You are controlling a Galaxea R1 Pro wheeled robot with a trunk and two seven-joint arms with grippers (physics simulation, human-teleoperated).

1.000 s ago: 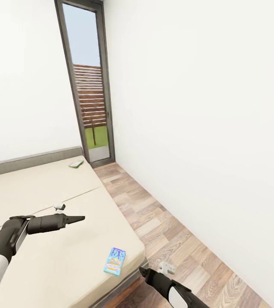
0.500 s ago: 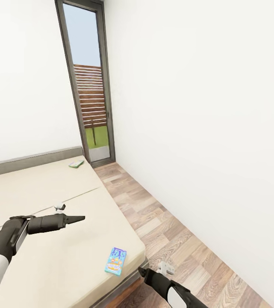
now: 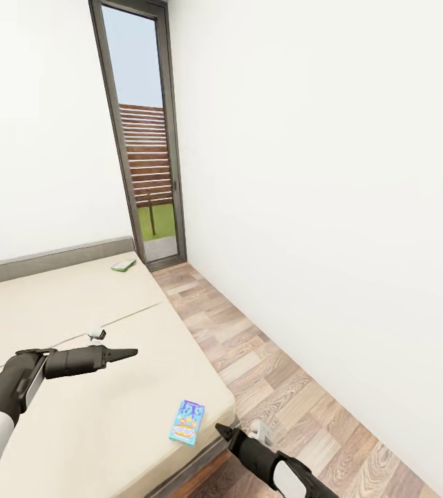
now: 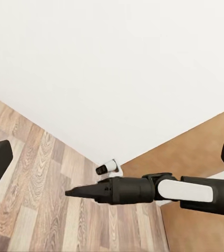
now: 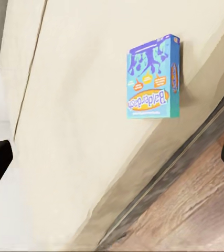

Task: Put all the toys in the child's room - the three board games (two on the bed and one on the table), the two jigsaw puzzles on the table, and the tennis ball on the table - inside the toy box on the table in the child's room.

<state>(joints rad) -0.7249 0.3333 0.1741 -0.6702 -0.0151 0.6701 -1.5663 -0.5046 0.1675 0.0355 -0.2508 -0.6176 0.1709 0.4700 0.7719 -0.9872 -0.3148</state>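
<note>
Board games are lying on the bed (image 3: 76,304): the blue one (image 3: 186,422) near its corner, the green one (image 3: 123,264) by the headboard. Right gripper (image 3: 221,431), fingers spread in its wrist view, is pointing at the blue box, likely to grab it. Left gripper (image 3: 130,353) is hovering, fingers parted.

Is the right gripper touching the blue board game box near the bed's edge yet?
Apart. The head view shows the right gripper short of the blue board game box, with beige mattress between.

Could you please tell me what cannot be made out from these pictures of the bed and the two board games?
- Far board game, head view: too small to read its lettering.
- Bed, head view: cut off by the left and bottom edges.
- Right gripper, head view: too small to judge its jaws.
- Near board game, right wrist view: its small print is blurred.
</note>
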